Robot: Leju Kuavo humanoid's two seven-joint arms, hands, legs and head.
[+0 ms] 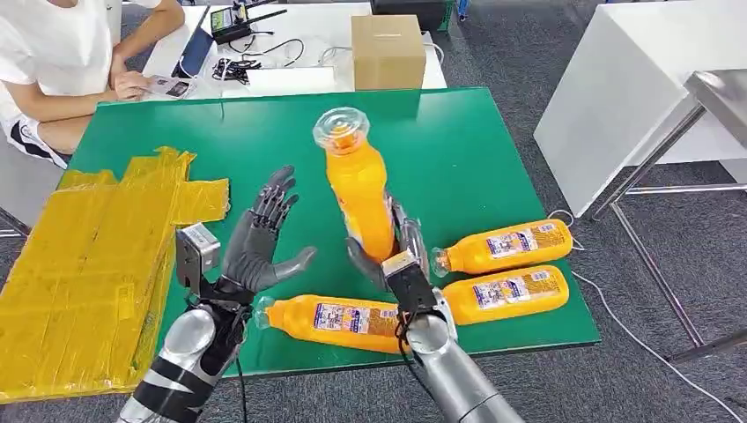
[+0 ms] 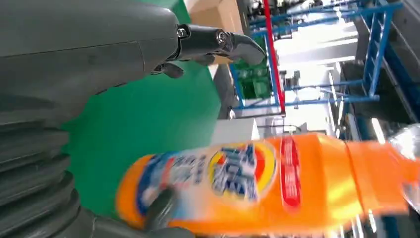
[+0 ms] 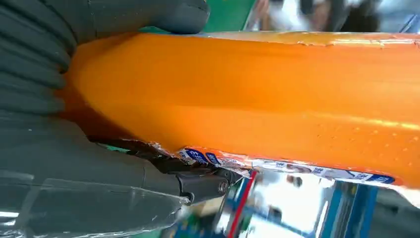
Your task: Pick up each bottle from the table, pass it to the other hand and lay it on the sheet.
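At the middle of the frame the right hand (image 1: 395, 256) grips an orange bottle (image 1: 359, 189) upright, clear cap on top, blue-and-white label; the left hand (image 1: 260, 247) beside it is spread and holds nothing.

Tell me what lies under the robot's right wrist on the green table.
An orange bottle lies flat there, cap toward the left hand. The right hand and wrist cover its base end.
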